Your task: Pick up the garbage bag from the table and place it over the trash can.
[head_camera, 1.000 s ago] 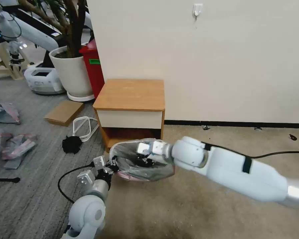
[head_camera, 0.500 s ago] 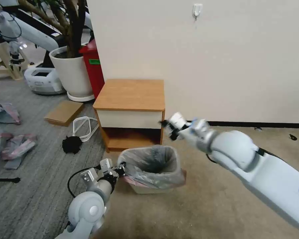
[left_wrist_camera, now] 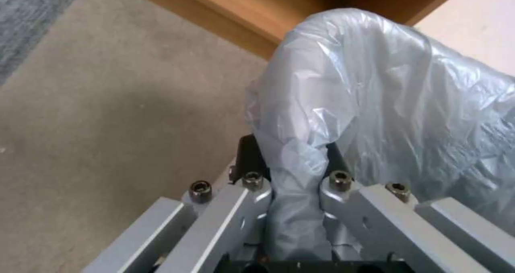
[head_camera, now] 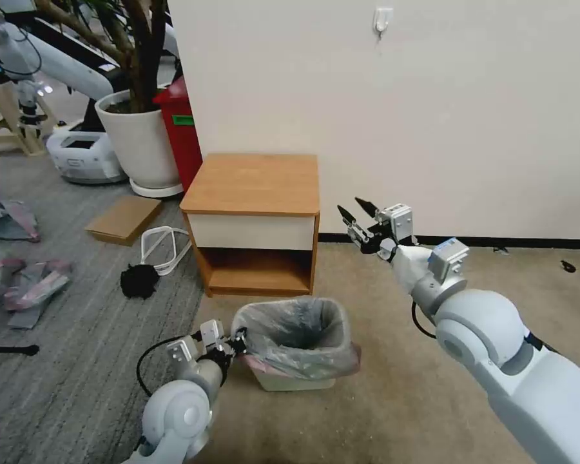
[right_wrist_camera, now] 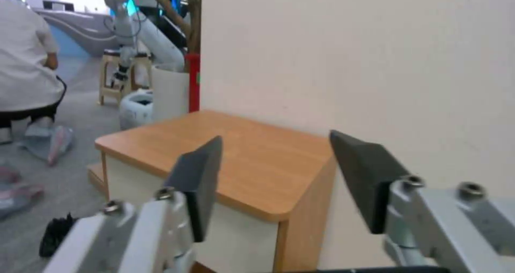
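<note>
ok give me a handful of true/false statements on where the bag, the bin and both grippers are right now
1. The garbage bag lies flat on the table. False: it is draped over the rim of the trash can on the floor in front of the table.
2. The left gripper is shut on the bag. True: the left wrist view shows a fold of plastic pinched between its fingers.
3. The right gripper holds the bag's other side. False: it is open, empty, and raised beside the table near the wall.
4. The tabletop is bare. True.
5. The trash can stands on top of the table. False: it stands on the bare floor.
</note>
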Robot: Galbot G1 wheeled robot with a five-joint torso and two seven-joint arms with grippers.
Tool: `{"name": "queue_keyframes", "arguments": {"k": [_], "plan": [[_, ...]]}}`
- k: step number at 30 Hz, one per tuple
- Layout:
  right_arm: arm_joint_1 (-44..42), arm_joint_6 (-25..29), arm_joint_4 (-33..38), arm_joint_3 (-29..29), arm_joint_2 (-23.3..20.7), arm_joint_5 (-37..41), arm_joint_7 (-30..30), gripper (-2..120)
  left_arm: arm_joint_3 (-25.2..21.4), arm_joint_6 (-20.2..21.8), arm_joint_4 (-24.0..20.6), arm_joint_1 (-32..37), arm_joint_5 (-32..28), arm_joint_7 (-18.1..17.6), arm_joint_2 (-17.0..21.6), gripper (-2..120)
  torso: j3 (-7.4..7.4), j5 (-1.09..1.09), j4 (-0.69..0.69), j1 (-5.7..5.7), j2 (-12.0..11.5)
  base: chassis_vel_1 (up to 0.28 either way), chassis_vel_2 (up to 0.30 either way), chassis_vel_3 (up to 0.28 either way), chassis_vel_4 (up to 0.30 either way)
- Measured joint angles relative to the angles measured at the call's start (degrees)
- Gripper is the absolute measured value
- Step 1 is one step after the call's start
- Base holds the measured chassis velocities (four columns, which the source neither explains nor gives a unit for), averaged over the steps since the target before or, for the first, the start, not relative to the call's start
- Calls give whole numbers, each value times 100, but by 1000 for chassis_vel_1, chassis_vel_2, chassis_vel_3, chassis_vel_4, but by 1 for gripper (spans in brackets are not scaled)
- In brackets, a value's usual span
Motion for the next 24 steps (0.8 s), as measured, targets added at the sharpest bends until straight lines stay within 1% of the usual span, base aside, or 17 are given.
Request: {"name": "queue_keyframes", "arguments": {"k": [2, 3, 4, 5, 6, 8, 9, 10, 13, 15, 16, 18, 19, 20, 22, 23, 24], "plan": [[-18, 29, 4, 21, 45, -2, 2, 68, -13, -8, 0, 93, 81, 24, 4, 6, 0, 0, 0, 0, 0, 0, 0, 0, 0], [-24, 32, 6, 25, 52, -3, 2, 69, -18, -10, -1, 110, 98, 27, 2, 6, 0, 0, 0, 0, 0, 0, 0, 0, 0], [-45, 38, 10, 40, 70, -5, 2, 74, -27, -14, -3, 142, 130, 30, -4, 6, 0, 0, 0, 0, 0, 0, 0, 0, 0], [-45, 38, 10, 40, 70, -5, 2, 74, -27, -14, -3, 142, 130, 30, -4, 6, 0, 0, 0, 0, 0, 0, 0, 0, 0], [-82, 55, 12, 59, 94, -11, 1, 83, -31, -14, -5, 175, 177, 35, -7, 6, 0, 0, 0, 0, 0, 0, 0, 0, 0], [-130, 103, 12, 78, 113, -18, -2, 90, -34, -16, 2, 191, 237, 39, -8, 6, 0, 0, -1, 0, 0, 0, 0, 0, 0], [-130, 103, 12, 78, 113, -18, -2, 90, -34, -16, 2, 191, 237, 39, -8, 6, 0, 0, -1, 0, 0, 0, 0, 0, 0], [-147, 115, 12, 91, 119, -20, -6, 97, -37, -18, 11, 192, 257, 41, -8, 6, 0, 0, 0, 0, 0, 0, 0, 0, 0], [-164, 123, 12, 102, 119, -28, -15, 102, -38, -19, 17, 191, 270, 42, -8, 6, 0, 0, 0, 0, 0, 0, 0, 0, 0], [-184, 128, 12, 123, 122, -33, -27, 109, -44, -10, 27, 191, 300, 42, -14, 10, 0, 0, -1, 0, 0, 0, 0, 0, 0], [-184, 128, 12, 123, 122, -33, -27, 109, -44, -10, 27, 191, 300, 42, -14, 10, 0, 0, -1, 0, 0, 0, 0, 0, 0], [-184, 128, 12, 134, 125, -34, -30, 111, -50, 8, 27, 203, 305, 40, -14, 19, 0, 0, -1, 0, 0, 0, 0, 0, 0], [-184, 128, 12, 134, 125, -34, -30, 111, -50, 8, 27, 203, 305, 40, -14, 19, 0, 0, -1, 0, 0, 0, 0, 0, 0], [-185, 132, 8, 139, 129, -34, -34, 112, -56, 24, 18, 221, 307, 31, -12, 25, 0, 0, -1, 0, 0, 0, 0, 0, 0], [-189, 135, 4, 149, 135, -34, -37, 113, -68, 65, -9, 243, 307, 22, -7, 33, 0, 0, -1, 0, 0, 0, 0, 0, 0], [-200, 135, 4, 164, 147, -34, -40, 113, -84, 99, -48, 269, 306, 12, -6, 39, 0, 0, -1, 0, 0, 0, 0, 0, 0], [-200, 135, 4, 164, 147, -34, -40, 113, -84, 99, -48, 269, 306, 12, -6, 39, 0, 0, -1, 0, 0, 0, 0, 0, 0]]}}
